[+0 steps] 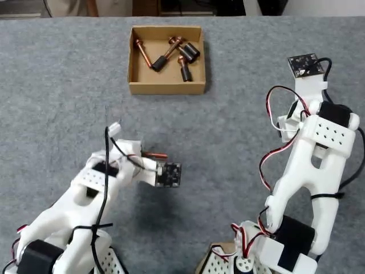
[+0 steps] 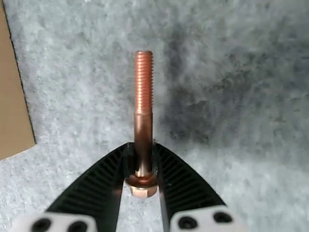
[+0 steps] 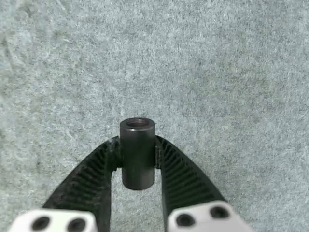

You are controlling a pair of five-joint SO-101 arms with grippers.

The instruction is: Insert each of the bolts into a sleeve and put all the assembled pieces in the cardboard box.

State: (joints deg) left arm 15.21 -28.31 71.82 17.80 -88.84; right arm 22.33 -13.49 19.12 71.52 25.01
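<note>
Left fingers [image 2: 99, 186] clenched on a copper bolt [image 2: 143, 111] near its head, threaded end pointing out over the grey bench [image 1: 57, 85]; right fingers [image 3: 186, 181] grasping a black sleeve [image 3: 137, 154], bore facing outward; assembled pieces [image 1: 188, 51] lying in the cardboard box [image 1: 166, 87] farther back.

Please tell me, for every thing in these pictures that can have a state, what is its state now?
Copper-coloured threaded metal bolt: gripped near its head by the left arm's shut jaws, no sleeve on it.
Black cylindrical sleeve: gripped by the right arm's shut jaws, bore empty.
Brown cardboard box: open-topped, not empty.
Boxed bolts: lying loose in the box, at least three with sleeves on.
</note>
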